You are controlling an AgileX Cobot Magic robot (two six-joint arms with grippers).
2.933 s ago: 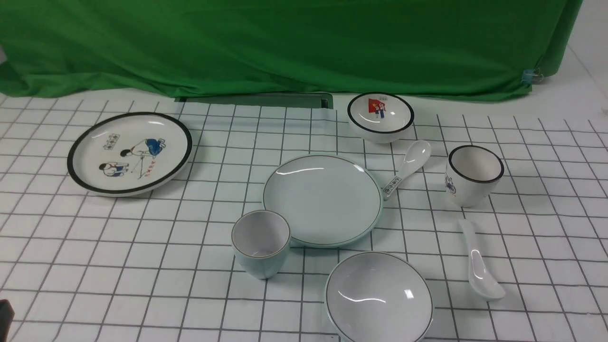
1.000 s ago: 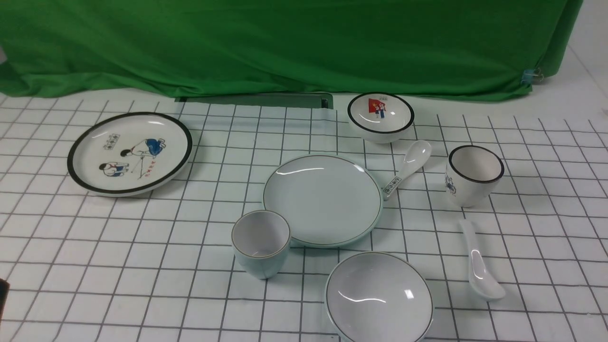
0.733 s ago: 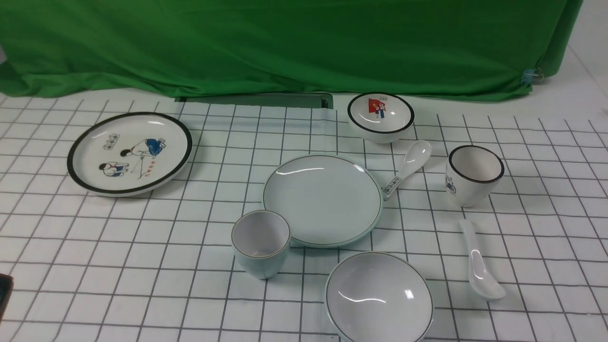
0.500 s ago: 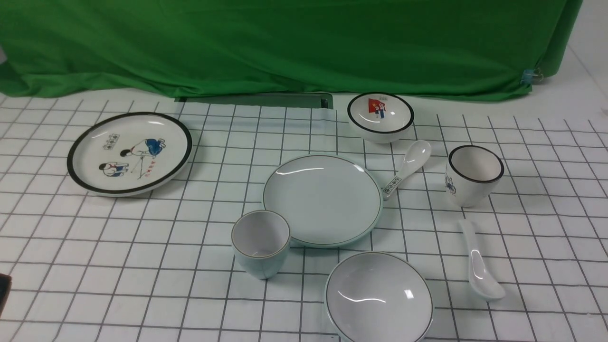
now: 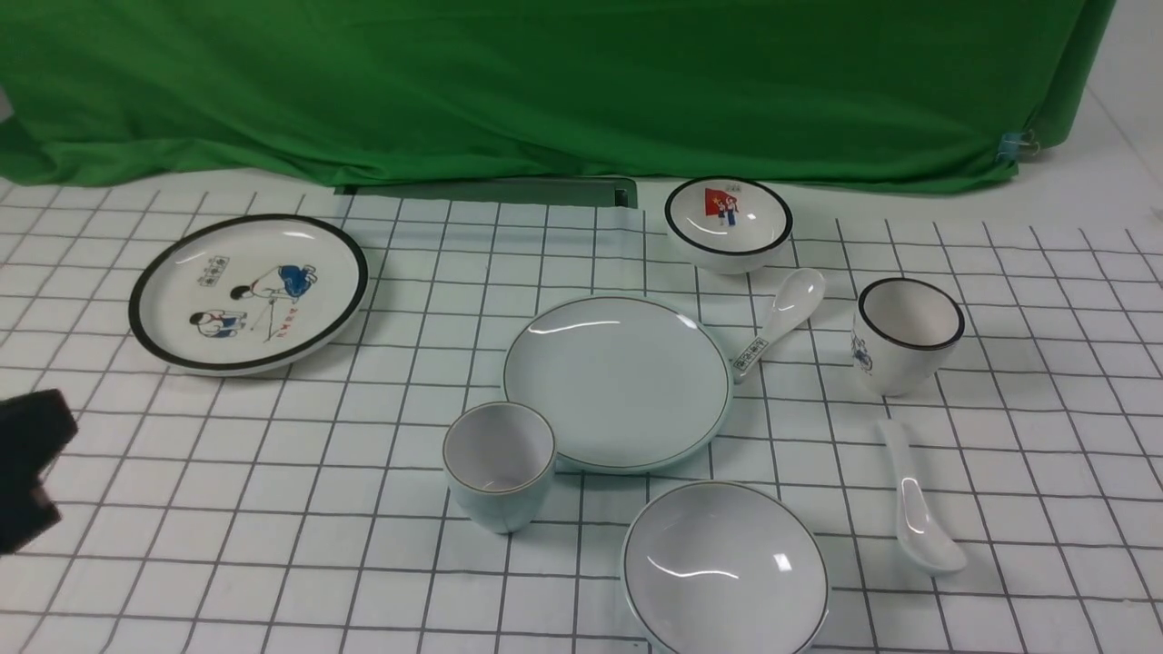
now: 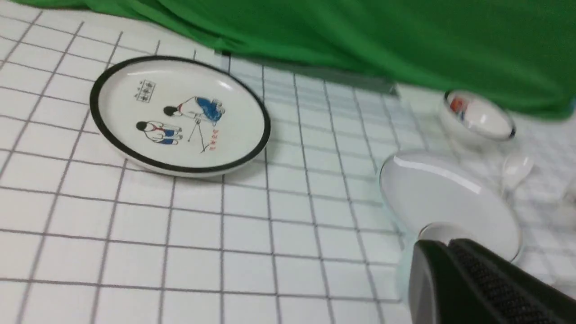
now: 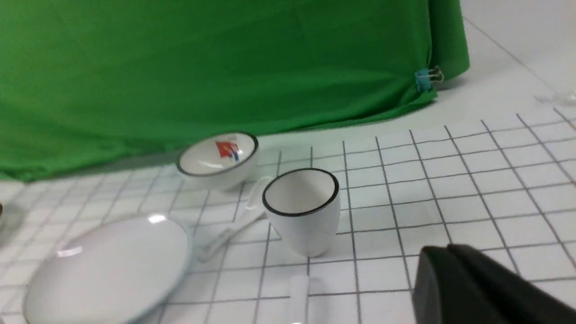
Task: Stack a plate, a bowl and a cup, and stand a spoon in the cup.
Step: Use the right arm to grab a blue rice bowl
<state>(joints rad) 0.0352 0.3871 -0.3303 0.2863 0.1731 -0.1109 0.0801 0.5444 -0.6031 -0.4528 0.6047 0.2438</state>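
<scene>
Front: plate point(image 5: 618, 381) mid surface point(image 5: 227, 545), cup point(image 5: 499, 463) just beside it, bowl point(image 5: 724, 568) nearest me, plain spoon point(image 5: 918, 509) right; nothing stacked. Left wrist: my left pincer point(image 6: 443, 246) pressed together, empty, pointing cupward. Right wrist: right pincer point(image 7: 443, 257) pressed together, empty; first grasp pending, I'd guess.

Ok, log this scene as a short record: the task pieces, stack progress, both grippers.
plate: lying flat, nothing on it
bowl: upright, empty, nearer the robot than the plate
cup: upright, empty, at the plate's near-left edge
spoon: lying flat, right of the bowl
stack: not started
left gripper: shut, empty
right gripper: shut, empty
</scene>
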